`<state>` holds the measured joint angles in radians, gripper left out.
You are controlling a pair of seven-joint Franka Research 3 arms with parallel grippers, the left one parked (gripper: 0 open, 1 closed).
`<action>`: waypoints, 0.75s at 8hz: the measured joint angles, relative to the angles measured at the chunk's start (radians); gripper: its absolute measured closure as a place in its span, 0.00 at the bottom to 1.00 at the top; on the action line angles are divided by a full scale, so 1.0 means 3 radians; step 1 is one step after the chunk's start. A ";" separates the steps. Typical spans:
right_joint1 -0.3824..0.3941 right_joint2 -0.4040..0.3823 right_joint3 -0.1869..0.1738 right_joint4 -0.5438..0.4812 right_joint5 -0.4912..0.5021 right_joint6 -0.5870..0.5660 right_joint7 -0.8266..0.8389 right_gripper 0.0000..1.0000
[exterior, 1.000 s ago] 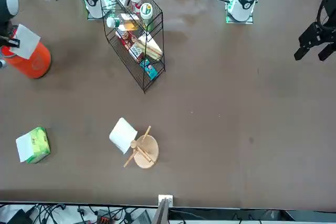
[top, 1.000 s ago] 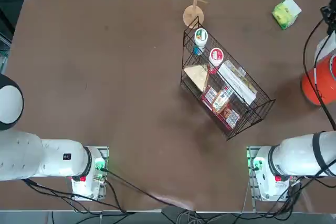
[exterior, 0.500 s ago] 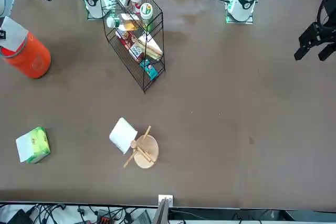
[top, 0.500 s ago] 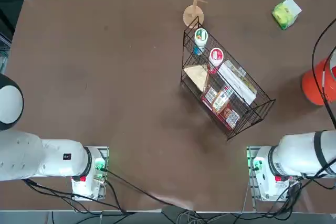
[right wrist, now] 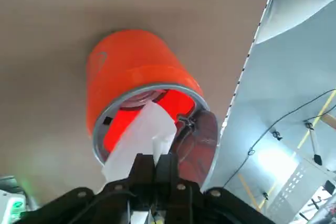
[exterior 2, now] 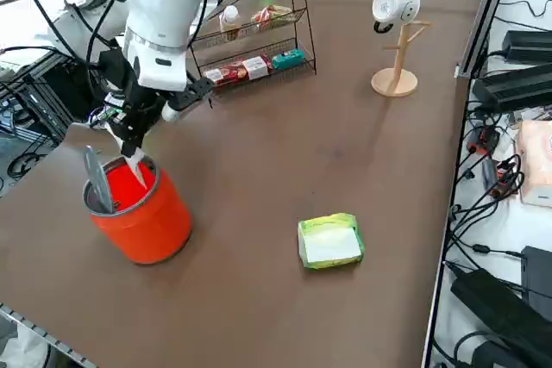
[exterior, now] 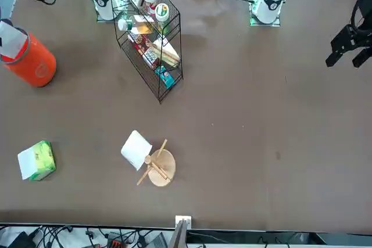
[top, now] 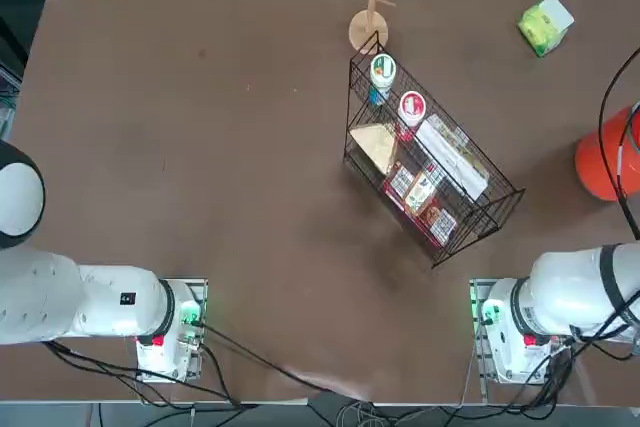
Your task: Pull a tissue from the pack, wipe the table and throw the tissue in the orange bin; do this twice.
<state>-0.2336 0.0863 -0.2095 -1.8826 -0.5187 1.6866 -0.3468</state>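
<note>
Since a second earlier we had swung the right gripper [right wrist: 154,167] over the orange bin [right wrist: 128,77], its fingers pinching a white tissue [right wrist: 140,137] that hung into the bin's mouth directly below.

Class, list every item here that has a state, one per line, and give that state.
right gripper: shut on tissue, above bin's mouth
tissue: pinched, hanging over the opening
orange bin: upright, lid swung open
pack: lying flat, white tissue showing
wire basket: upright, stocked
white mug: hung on wooden stand
</note>
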 joint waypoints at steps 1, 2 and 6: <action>-0.0014 0.0047 0.0000 0.0000 -0.0057 0.0014 0.0000 0.98; -0.0035 0.0085 0.0000 0.0001 -0.0082 0.0020 -0.0001 0.98; -0.0117 0.0256 0.0000 0.0000 -0.0095 0.0160 -0.0123 0.82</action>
<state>-0.2687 0.1630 -0.2094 -1.8824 -0.5471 1.7344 -0.3837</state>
